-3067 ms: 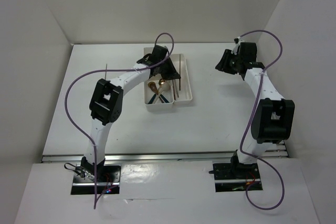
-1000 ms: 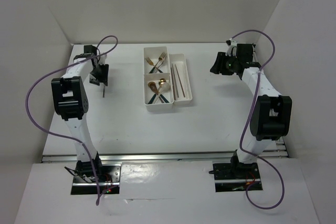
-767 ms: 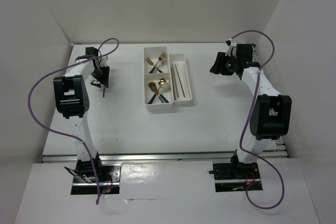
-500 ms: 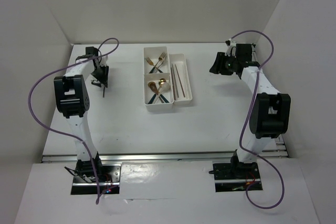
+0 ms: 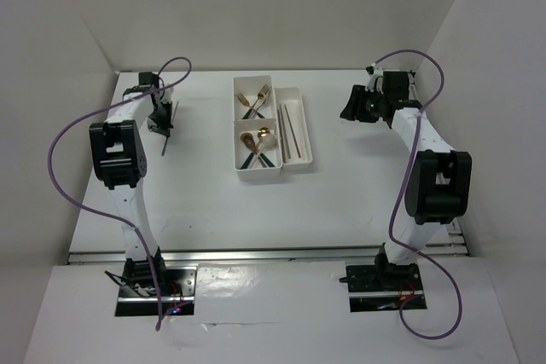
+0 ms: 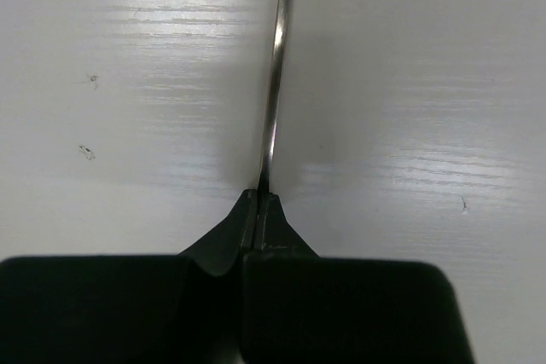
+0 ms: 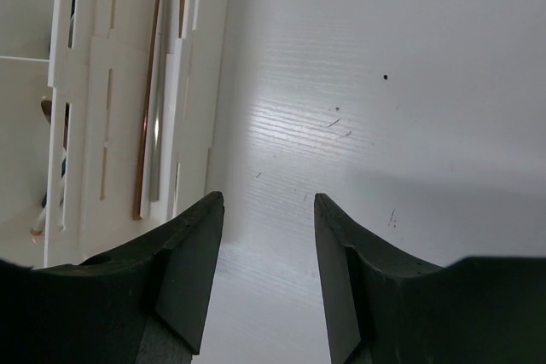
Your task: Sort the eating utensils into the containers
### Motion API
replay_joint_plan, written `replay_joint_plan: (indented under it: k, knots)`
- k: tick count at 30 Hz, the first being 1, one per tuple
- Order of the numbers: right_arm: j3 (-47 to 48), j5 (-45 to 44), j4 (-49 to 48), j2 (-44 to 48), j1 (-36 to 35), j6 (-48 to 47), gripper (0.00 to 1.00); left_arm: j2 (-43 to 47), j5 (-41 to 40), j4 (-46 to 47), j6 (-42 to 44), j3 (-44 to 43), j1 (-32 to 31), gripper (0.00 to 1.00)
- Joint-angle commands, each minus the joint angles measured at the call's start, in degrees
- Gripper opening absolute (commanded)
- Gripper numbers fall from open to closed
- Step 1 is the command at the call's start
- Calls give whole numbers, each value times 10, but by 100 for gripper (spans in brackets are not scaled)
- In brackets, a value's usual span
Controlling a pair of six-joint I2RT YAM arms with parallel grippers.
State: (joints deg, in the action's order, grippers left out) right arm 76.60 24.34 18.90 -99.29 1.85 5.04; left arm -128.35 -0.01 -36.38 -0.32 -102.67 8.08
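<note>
On the white table (image 5: 213, 202), toward the middle of the far edge: white tray (image 5: 260, 178), with forks (image 5: 254, 100) in the far square bin, spoons (image 5: 258, 144) in the near one, chopsticks (image 5: 291, 130) in the long bin. Near the far right corner: right gripper (image 7: 269, 210), half open, holding nothing. Near the far left corner: left gripper (image 6: 258, 206), pinched tight on a silvery chopstick (image 6: 275, 66), well apart from the tray.

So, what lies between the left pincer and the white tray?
Nothing: in the top view only bare table separates the left pincer, shut on a chopstick, from the white tray.
</note>
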Motion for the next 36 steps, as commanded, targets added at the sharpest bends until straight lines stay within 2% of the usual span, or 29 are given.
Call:
replay_joint_plan:
  k: [1, 6, 9, 13, 18, 22, 26, 31, 36]
  knots:
    - [25, 5, -5, -5, -4, 1, 54, -16, 19, -8, -14, -2, 0, 0]
    - [25, 5, -5, 1, -4, 1, 54, 76, 61, 17, -63, 4, 0, 0]
    - [25, 11, -5, 1, -4, 1, 54, 155, 124, 53, -101, -8, 0, 0]
    - [31, 11, 1, 1, -9, -5, 54, 237, 181, 104, -214, -13, -15, 0]
    - [51, 5, 6, 1, -14, -10, 54, 308, 241, 181, -337, 40, -46, 0]
    - [45, 5, 6, 6, -14, -10, 54, 297, 294, 202, -412, 71, -88, 0]
    - [32, 5, 6, 18, -19, -10, 54, 257, 333, 238, -527, 113, -133, 0]
    - [14, 5, 6, 36, -19, -10, 54, 184, 338, 250, -562, 89, -205, 0]
    - [-8, -12, 1, 57, -19, -10, 54, 140, 343, 266, -595, 60, -237, 0]
